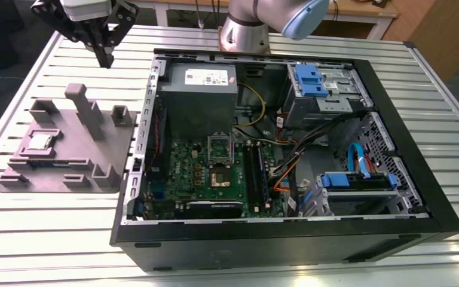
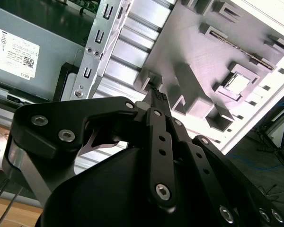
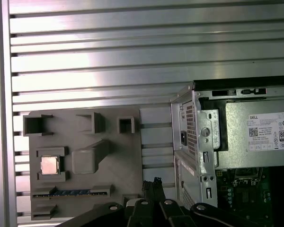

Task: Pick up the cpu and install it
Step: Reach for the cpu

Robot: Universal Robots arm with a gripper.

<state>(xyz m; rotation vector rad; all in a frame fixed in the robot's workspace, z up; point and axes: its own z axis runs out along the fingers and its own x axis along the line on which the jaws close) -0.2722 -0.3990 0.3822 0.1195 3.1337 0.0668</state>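
The cpu (image 1: 38,142) is a small silvery square chip lying flat in a recess of the grey moulded tray (image 1: 70,173), on the exterior view's left. It also shows in the first wrist view as the cpu (image 3: 49,165) and in the second wrist view as the cpu (image 2: 237,84). My gripper (image 1: 106,60) hangs high above the slatted table, beyond the tray's far side and well apart from the chip. Its fingers (image 3: 151,183) are shut together with nothing between them. The metal-framed socket (image 1: 219,177) sits on the green motherboard inside the open computer case.
The open black computer case (image 1: 389,239) takes up the middle and the exterior view's right, with a grey power supply box (image 1: 201,101), drive cages with blue clips (image 1: 319,81) and loose cables. Upright posts (image 1: 82,107) rise from the tray. The arm's base (image 1: 244,33) stands behind the case.
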